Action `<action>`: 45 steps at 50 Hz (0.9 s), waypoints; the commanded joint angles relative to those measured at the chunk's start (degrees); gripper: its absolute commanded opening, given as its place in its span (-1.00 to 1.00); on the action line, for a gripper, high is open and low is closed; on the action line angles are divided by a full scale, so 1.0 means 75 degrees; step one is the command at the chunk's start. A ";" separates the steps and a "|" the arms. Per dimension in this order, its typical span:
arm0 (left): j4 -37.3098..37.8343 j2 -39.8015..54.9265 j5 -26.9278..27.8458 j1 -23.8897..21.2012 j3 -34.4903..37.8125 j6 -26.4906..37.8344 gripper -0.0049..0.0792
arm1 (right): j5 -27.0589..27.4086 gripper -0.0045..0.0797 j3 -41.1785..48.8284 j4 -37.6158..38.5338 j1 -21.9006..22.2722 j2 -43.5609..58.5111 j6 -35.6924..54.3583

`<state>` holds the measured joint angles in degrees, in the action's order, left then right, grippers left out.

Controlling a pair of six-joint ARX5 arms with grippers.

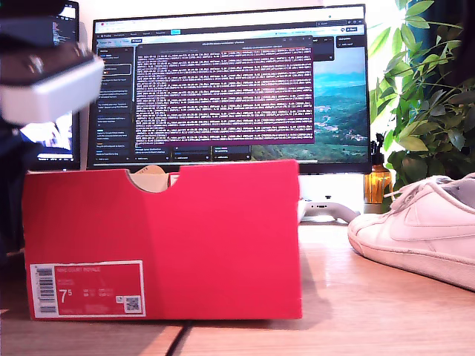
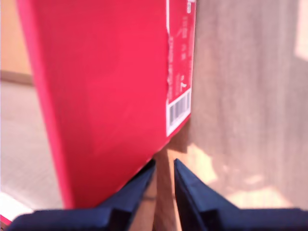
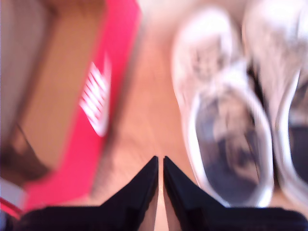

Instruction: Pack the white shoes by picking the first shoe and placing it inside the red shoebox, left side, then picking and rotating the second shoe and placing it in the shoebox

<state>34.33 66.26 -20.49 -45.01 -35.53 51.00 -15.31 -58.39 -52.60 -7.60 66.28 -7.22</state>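
The red shoebox (image 1: 163,237) stands at the exterior view's left, its notch on top and its white 7.5 label (image 1: 87,289) facing the camera. One white shoe (image 1: 423,230) rests on the table at that view's right. My first gripper (image 2: 164,166) hovers over the shoebox (image 2: 106,96) corner by the barcode, shut to a narrow slit on nothing. My second gripper (image 3: 160,161) is shut and empty above bare table. On one side of it lie the two white shoes (image 3: 226,120) (image 3: 284,72), side by side, and on the other the open shoebox (image 3: 115,57).
A blurred white and black arm part (image 1: 44,81) hangs at the exterior view's top left. Behind the box stands a large monitor (image 1: 230,81). A leafy plant (image 1: 430,89) and an amber bottle (image 1: 377,182) sit at that view's right, with a white controller (image 1: 326,211) behind.
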 commanded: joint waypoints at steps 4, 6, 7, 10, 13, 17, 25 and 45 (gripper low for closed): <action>-0.0067 0.0108 0.0067 0.0038 -0.0038 0.0000 -0.64 | 0.0125 -0.37 0.0006 -0.0099 -0.0073 0.0726 0.0414; -0.0070 0.0108 0.0102 0.0038 -0.0038 -0.0003 -0.64 | 0.0122 -0.23 0.0006 -0.0175 -0.0096 0.0918 0.0519; -0.0067 0.0108 0.0128 0.0038 -0.0038 -0.0009 -0.64 | 0.0122 -0.19 0.0006 -0.0207 -0.0122 0.1003 0.0574; -0.0067 0.0108 0.0198 0.0038 -0.0038 -0.0020 -0.64 | 0.0154 -0.17 0.0006 -0.0315 -0.0192 0.1253 0.0793; -0.0087 0.0108 0.0268 0.0038 -0.0038 -0.0003 -0.64 | 0.0358 -0.17 0.0006 -0.0370 -0.0294 0.1469 0.0854; -0.0128 0.0108 0.0382 0.0038 -0.0038 -0.0003 -0.64 | 0.0612 -0.17 0.0006 -0.0373 -0.0443 0.1696 0.0976; -0.0187 0.0108 0.0527 0.0038 -0.0038 -0.0003 -0.64 | 0.1081 -0.17 0.0006 -0.0254 -0.0595 0.2060 0.1207; -0.0224 0.0108 0.0527 0.0038 -0.0038 -0.0006 -0.84 | 0.1384 -0.18 0.0015 0.0067 -0.0592 0.3016 0.1580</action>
<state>32.95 66.26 -16.62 -44.84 -35.53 51.00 -4.58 -58.39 -52.12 -12.10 87.15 3.51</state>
